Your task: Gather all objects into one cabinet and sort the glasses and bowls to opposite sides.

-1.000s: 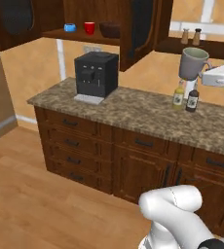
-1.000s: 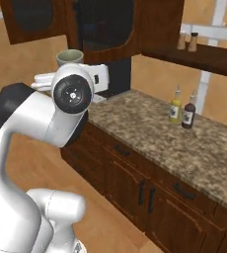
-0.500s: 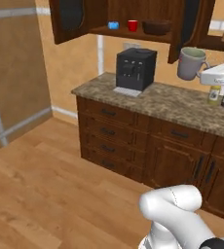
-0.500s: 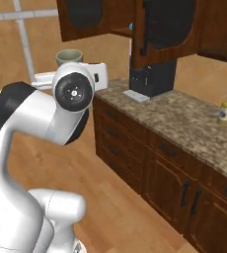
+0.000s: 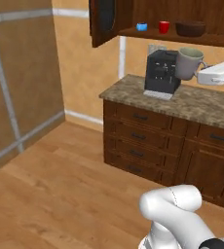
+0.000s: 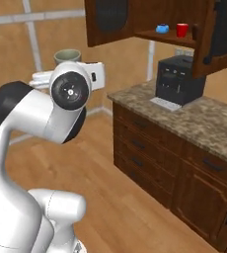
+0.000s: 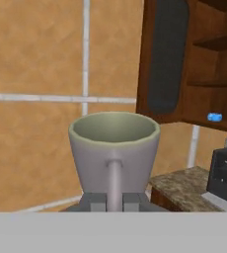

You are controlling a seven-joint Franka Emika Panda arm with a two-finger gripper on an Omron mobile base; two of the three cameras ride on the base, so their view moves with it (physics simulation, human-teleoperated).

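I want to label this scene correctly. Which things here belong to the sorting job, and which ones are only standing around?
Part of the job:
- mug, held by its handle in the shut gripper
- red cup on the cabinet shelf
- dark brown bowl on the same shelf
- open cabinet

Just standing around:
- black coffee machine on the counter
- small blue object on the shelf

Kitchen: granite-topped counter [image 5: 192, 99] over dark wood drawers [image 5: 138, 138], wall cabinet [image 5: 133, 19] above, black coffee machine [image 5: 160, 73], wood floor [image 5: 60, 194].

On the cabinet [image 5: 109, 22] shelf, cup [image 5: 163, 27] sits left of bowl [image 5: 190, 28] (coffee machine [image 5: 161, 72] on counter [image 5: 201, 99] below)
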